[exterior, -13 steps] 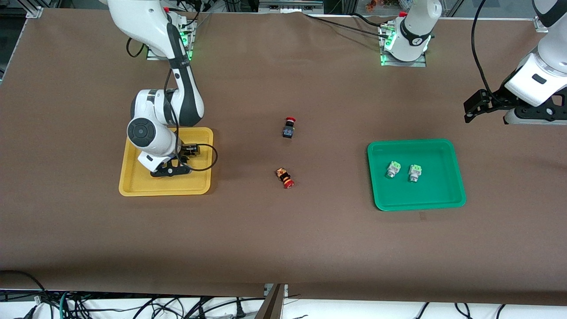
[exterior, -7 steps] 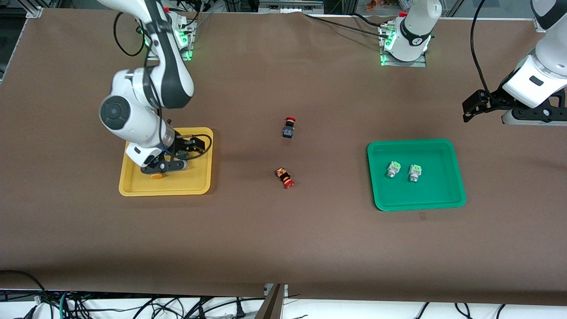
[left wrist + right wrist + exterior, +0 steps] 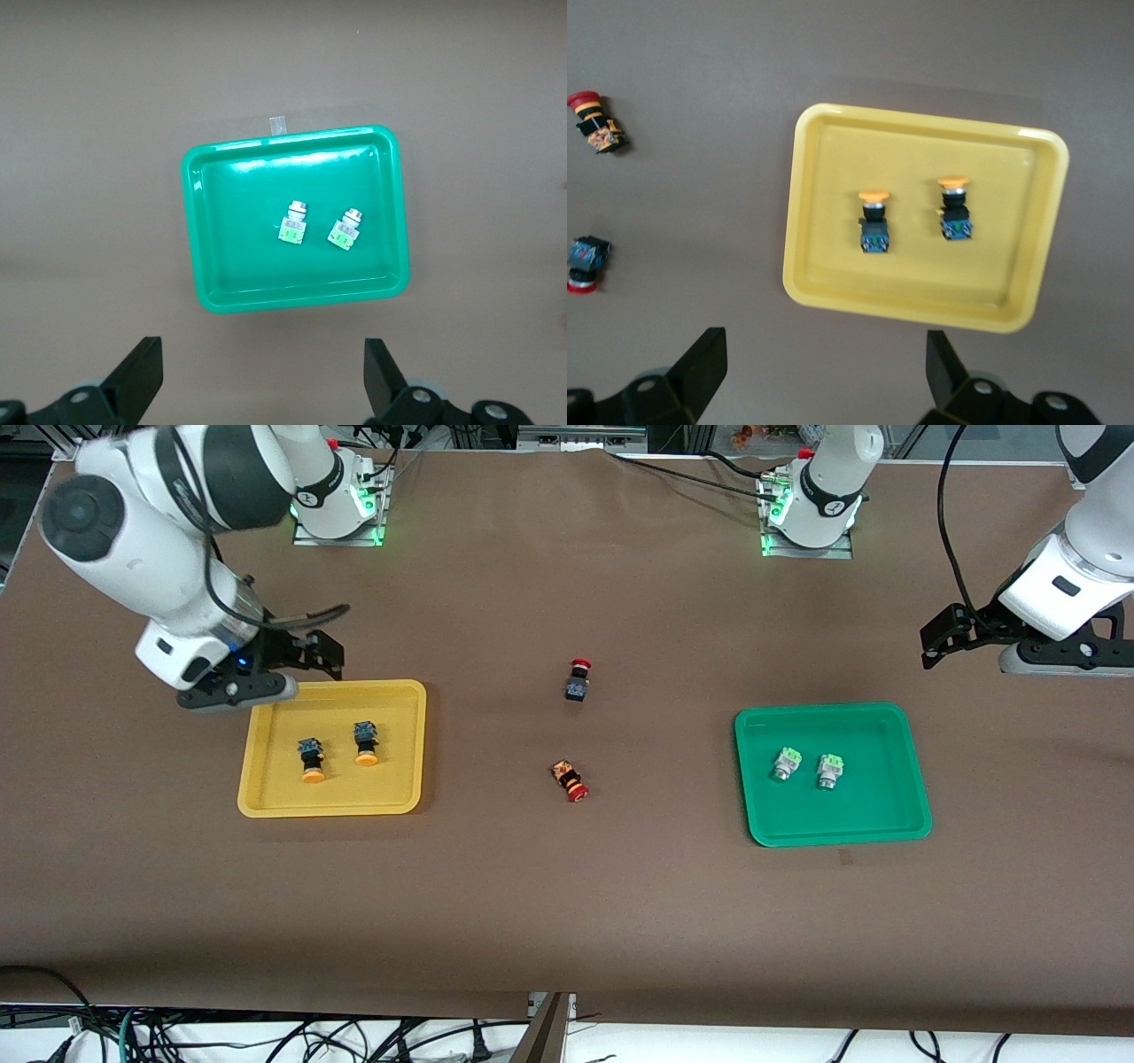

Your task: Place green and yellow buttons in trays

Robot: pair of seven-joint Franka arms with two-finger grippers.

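Two orange-yellow buttons (image 3: 311,760) (image 3: 364,744) lie side by side in the yellow tray (image 3: 390,790). Two pale-green buttons (image 3: 784,763) (image 3: 829,771) lie in the green tray (image 3: 881,815). My right gripper (image 3: 321,654) is open and empty, raised over the yellow tray. Its wrist view shows the gripper (image 3: 824,367), the tray (image 3: 833,266) and both buttons (image 3: 873,221) (image 3: 955,209). My left gripper (image 3: 937,640) is open and empty, waiting high near the left arm's end. Its wrist view shows the gripper (image 3: 262,372), the green tray (image 3: 230,283) and both green buttons (image 3: 293,227) (image 3: 345,231).
Two red-capped dark buttons lie on the brown table between the trays, one (image 3: 578,680) farther from the front camera, one (image 3: 570,779) nearer. They also show in the right wrist view (image 3: 594,122) (image 3: 586,263). A small bit of tape (image 3: 846,857) lies by the green tray.
My right gripper has let go of a yellow button in the yellow tray, then risen almost straight up above the tray. The left arm has barely moved.
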